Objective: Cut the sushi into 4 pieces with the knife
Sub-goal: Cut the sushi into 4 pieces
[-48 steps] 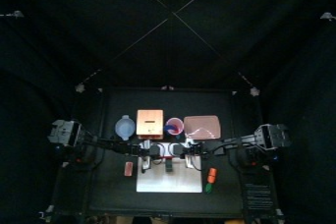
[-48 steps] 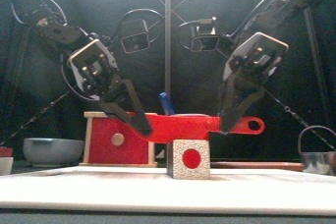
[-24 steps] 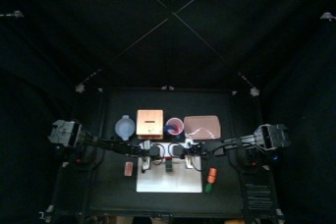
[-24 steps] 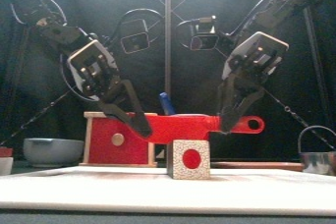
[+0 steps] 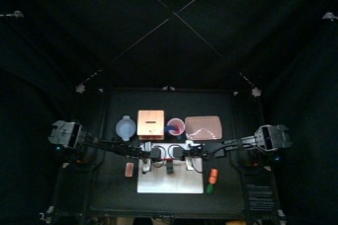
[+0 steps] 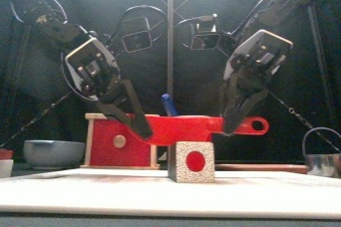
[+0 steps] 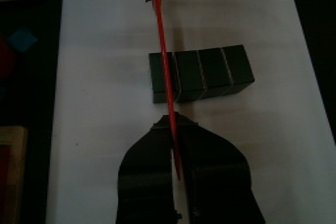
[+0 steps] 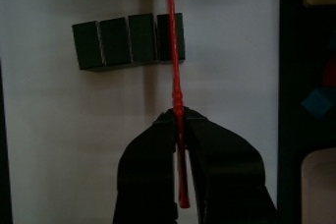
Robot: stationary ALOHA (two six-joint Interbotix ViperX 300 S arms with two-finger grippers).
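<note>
Our left hand (image 6: 139, 129) and right hand (image 6: 229, 126) stay clamped on the red knife (image 6: 186, 127), which hovers unchanged above the uncut sushi (image 6: 193, 161) at lower centre.

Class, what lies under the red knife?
Beneath the red knife: the sushi roll, lying on the white cutting board. The board around the roll is visible.

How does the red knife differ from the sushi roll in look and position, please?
The red knife is long and thin; the sushi roll is dark green and blocky. The knife is held by the left gripper and right gripper; the roll lies on the white cutting board.
</note>
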